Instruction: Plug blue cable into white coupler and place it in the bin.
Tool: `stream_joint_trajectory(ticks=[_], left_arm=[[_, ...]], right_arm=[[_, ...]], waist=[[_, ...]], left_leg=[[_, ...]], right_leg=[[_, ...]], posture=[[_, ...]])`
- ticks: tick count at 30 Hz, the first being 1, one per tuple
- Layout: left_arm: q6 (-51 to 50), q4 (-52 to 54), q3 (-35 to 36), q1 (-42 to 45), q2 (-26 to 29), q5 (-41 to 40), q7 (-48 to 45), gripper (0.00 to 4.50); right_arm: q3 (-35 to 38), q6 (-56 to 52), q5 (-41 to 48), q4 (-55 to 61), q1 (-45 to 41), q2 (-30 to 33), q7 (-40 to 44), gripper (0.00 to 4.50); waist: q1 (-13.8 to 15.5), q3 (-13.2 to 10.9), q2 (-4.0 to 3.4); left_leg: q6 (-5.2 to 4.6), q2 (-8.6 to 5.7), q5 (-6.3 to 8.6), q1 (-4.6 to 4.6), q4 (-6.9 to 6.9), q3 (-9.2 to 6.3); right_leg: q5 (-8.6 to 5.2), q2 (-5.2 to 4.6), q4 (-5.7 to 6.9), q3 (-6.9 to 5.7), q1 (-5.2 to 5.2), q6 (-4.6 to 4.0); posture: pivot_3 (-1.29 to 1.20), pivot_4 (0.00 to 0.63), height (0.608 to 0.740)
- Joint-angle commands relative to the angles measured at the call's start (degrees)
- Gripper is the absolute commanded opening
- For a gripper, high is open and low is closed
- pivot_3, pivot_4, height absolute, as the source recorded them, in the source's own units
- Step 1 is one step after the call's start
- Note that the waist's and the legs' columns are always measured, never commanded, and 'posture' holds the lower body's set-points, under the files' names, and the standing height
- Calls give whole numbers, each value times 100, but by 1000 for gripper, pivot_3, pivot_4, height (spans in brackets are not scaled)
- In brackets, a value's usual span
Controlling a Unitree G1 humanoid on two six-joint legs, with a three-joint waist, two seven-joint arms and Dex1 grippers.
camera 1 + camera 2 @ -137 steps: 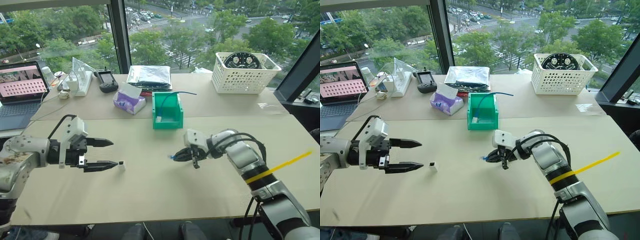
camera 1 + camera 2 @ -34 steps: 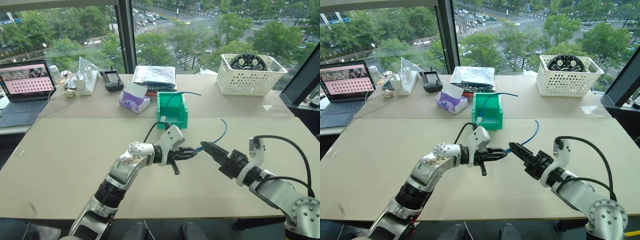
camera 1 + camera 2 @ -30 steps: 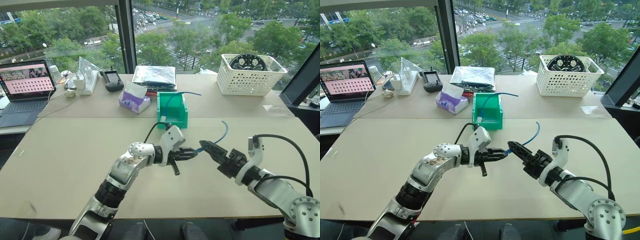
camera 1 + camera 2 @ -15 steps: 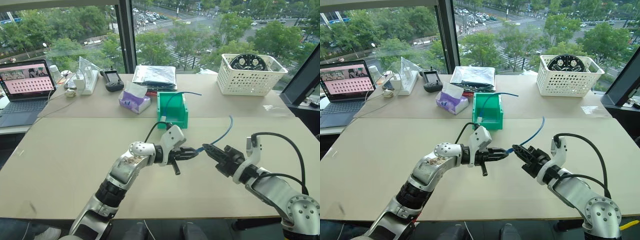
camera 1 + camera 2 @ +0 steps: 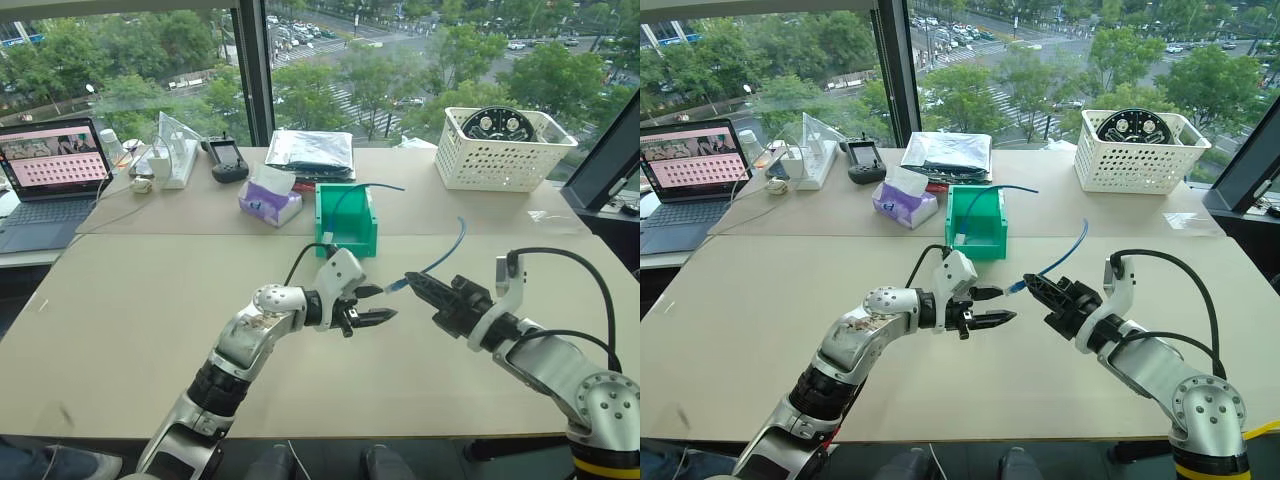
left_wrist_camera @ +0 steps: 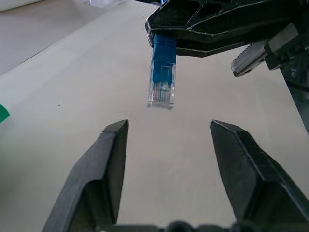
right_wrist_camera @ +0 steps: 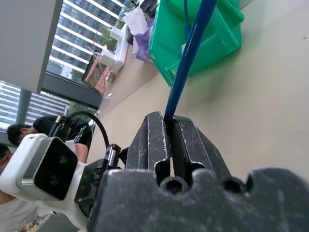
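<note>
Your left gripper (image 5: 372, 303) has just spread its black fingers wide. Your right gripper (image 5: 418, 286) clamps the thin blue cable (image 6: 161, 72), its clear boxy plug pointing between them.

My count around the green bin (image 5: 346, 222)

Behind the bin: one tissue pack (image 5: 265, 204), one silver bag (image 5: 311, 152), one remote (image 5: 228, 160), one laptop (image 5: 50, 170), one white basket (image 5: 495, 150). In front of it: one blue cable (image 5: 432, 262), my two grippers, left (image 5: 376, 304), right (image 5: 416, 283).
</note>
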State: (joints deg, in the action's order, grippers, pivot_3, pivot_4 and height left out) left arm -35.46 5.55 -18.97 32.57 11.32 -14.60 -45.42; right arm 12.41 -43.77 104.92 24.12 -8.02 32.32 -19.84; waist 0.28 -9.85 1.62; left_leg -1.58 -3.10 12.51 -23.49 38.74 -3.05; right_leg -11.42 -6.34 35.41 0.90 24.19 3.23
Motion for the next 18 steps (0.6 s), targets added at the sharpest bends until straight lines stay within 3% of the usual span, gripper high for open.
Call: stream_joint_trajectory(ticks=[1, 5, 6, 12, 18], left_arm=[[-43, 210, -10, 75, 32, -22, 33, 3357], [-17, 249, 95, 81, 168, -19, 61, 3357], [-21, 262, 116, 79, 203, -42, 50, 3357], [-92, 314, 252, 75, 365, -125, 51, 3357], [-85, 298, 312, 112, 506, -164, 29, 3357]], right_arm=[[125, 170, 181, 38, -76, -13, 87, 811], [165, 227, 189, 9, -47, -40, 119, 1952], [166, 259, 192, 16, -42, -60, 106, 2450], [173, 260, 150, -21, -23, 5, 143, 4472], [147, 110, -75, -87, 96, 228, 271, 4490]], waist=[[10, 0, 0], [11, 0, 0], [11, 0, 0], [17, 0, 0], [22, 0, -1]], left_leg=[[-1, 0, 0, -2, 0, 1], [-2, 0, 1, -3, 0, 1], [-2, 0, 2, -3, 0, 1], [-3, 0, 2, -4, -1, 0], [-4, 0, 2, -4, -1, 1]], right_leg=[[1, 0, -2, 0, 0, 1], [4, 0, -9, 0, 0, 3], [4, 0, -9, 0, 0, 3], [5, 0, -12, 0, 0, 4], [6, 0, -14, 0, 0, 3]], posture=[[0, 150, 728], [0, 150, 728], [0, 150, 728], [0, 150, 728], [0, 150, 728]])
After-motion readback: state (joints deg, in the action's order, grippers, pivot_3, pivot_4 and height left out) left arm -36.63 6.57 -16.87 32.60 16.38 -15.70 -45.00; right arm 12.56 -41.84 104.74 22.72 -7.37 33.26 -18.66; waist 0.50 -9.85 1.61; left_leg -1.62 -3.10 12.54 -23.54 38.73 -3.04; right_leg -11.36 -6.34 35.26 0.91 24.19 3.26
